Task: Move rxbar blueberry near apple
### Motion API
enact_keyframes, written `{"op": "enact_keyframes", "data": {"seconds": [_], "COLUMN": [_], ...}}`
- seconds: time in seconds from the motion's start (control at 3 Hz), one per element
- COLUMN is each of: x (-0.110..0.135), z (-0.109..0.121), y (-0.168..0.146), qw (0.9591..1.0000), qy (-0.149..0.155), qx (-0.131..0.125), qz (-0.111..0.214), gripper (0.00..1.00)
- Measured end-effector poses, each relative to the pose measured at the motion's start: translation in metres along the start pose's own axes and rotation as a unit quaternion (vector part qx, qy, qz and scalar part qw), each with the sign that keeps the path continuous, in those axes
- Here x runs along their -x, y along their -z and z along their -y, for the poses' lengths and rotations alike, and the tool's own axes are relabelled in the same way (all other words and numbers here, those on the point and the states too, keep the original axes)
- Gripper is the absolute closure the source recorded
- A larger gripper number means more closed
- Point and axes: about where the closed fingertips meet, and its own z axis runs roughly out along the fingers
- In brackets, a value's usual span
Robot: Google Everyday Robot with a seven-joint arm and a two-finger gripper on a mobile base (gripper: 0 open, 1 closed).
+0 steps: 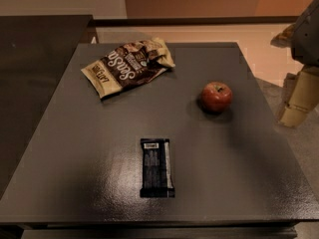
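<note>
rxbar blueberry [157, 167] lies flat at the table [239, 173] front — apple [217, 96] well apart, back right. gripper [295, 106] hangs off the right edge — open and empty.

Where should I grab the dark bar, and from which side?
Come from straight above the bar and pinch it across its narrow width at mid-length: it lies flat, with its long axis running away from the camera and both long sides free. The gripper hangs at the picture's right edge, beyond the apple.
</note>
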Motion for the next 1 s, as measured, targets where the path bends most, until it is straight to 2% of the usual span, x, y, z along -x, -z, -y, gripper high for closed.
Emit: {"op": "enact_keyframes", "data": {"seconds": [1.0], "x": [0.0039], "z": [-0.0005], "y": [0.0002], "qw": [0.9999], "qy": [0.012], "qx": [0.002], "qz": [0.002], "gripper": [0.0]}}
